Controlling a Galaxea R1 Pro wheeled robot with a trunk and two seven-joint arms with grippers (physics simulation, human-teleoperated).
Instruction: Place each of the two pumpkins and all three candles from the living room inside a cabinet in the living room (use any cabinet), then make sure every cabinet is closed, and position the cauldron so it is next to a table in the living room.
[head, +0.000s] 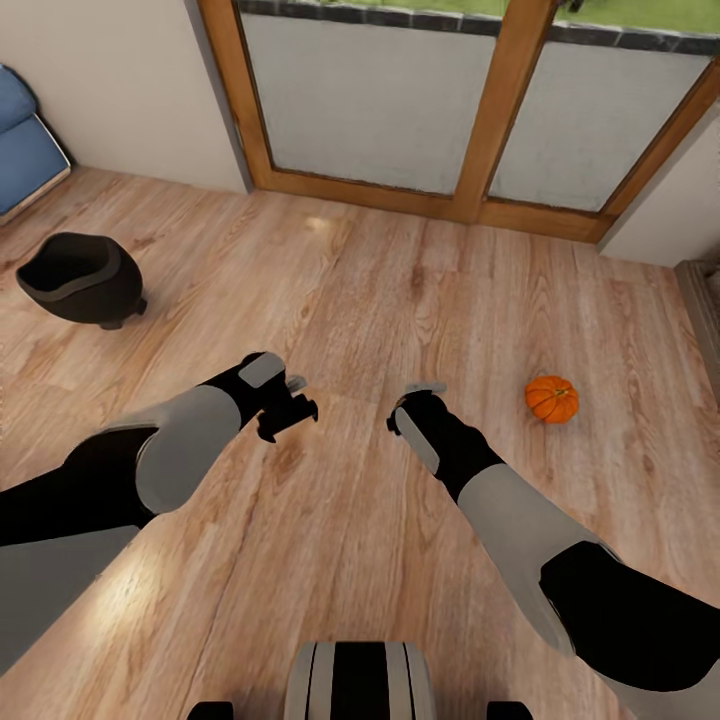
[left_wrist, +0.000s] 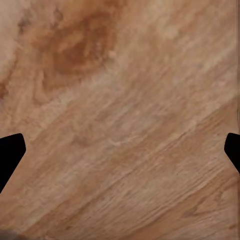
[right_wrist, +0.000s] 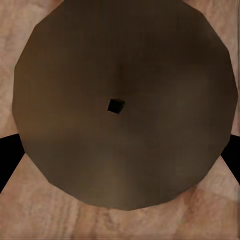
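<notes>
An orange pumpkin (head: 552, 398) and black cauldron (head: 82, 278) sit well apart on wood floor (head: 350, 290).

We see the sofa (head: 25, 140) at ten o'clock cut off by the head view's edge, only a blue corner showing. At three o'clock a grey-brown ledge (head: 703, 305) is likewise cropped. In the right wrist view a dark round disc (right_wrist: 125, 105) sits between the fingertips (right_wrist: 7, 157); we cannot tell what it is. Both wrist views cut off the fingertips at the edges.

Two arms: grey shells, black joints; black hands (pale grey wrist plates); grey-black striped base.
</notes>
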